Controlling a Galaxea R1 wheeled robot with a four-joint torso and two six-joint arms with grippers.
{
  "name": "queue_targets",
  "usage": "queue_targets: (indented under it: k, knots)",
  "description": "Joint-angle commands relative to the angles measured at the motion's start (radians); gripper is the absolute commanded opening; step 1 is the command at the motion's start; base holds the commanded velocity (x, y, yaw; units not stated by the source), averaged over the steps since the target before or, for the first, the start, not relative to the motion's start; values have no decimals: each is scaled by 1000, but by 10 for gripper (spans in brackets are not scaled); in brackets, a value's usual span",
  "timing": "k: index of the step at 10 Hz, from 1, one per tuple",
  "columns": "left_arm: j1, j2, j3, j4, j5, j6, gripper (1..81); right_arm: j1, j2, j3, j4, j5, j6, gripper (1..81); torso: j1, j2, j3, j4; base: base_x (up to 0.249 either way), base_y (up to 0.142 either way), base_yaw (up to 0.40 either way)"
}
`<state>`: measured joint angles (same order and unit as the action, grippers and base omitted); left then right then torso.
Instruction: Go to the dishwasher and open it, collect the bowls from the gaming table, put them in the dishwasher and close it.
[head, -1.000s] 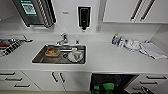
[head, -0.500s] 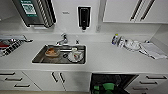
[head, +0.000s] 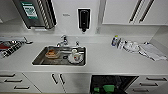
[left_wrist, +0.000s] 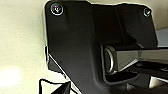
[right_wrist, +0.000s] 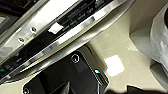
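I face a white kitchen counter (head: 107, 61). Below it, right of the sink, the dishwasher (head: 113, 81) stands open, its inside dark. A bright green shape (head: 108, 88) lies in there at the picture's lower edge, probably the lime green bowl, though I cannot tell for sure. In the right wrist view the dishwasher door's silver edge and dark control strip (right_wrist: 75, 27) pass close by, above a beige floor (right_wrist: 120, 47). The left wrist view shows the robot's own dark plate against a pale surface. The gaming table is out of view.
A steel sink (head: 37, 61) holds a brownish dish (head: 52, 53) and white crockery (head: 75, 57). Behind it are a tap (head: 63, 40) and a wall dispenser (head: 83, 18). Bottles (head: 117, 41) and cloths (head: 152, 51) lie at the right, a dish rack (head: 10, 46) at the left.
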<state>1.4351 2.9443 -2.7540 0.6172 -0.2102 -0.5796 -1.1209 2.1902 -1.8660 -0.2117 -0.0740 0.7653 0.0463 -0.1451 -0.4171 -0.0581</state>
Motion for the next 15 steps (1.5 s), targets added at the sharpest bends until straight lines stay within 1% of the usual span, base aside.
queue_targets:
  k: [1, 2, 5, 7, 9, 13, 15]
  knots:
    - [-17, -17, -4, -8, 17, -3, 811, -92, 86, -138, -37, 26, -9, 811, 61, -94, 0, 0, 0, 0, 0]
    - [-17, -17, -4, -10, 15, -3, 811, -121, 119, -185, -49, 39, -9, 811, 84, -132, 0, 0, 0, 0, 0]
    - [-17, -20, -4, -10, 14, -3, 811, -164, 162, -194, -90, 42, -9, 811, 151, -241, 0, 0, 0, 0, 0]
    - [-17, -20, -4, -10, 14, -3, 811, -172, 191, -200, -110, 40, -9, 811, 200, -319, 1, 0, 0, 0, 0]
    - [-18, -20, -4, -11, 14, -3, 811, -178, 223, -237, -107, 42, -9, 811, 244, -390, 2, 0, 0, 0, 0]
    - [-18, -19, -4, -13, 14, -3, 811, -199, 334, -390, -92, 36, 6, 811, 336, -538, 2, 0, 0, 0, 0]
    - [-17, -19, -4, -13, 14, -3, 811, -204, 351, -421, -81, 28, 8, 811, 385, -616, 3, 0, 0, 0, 0]
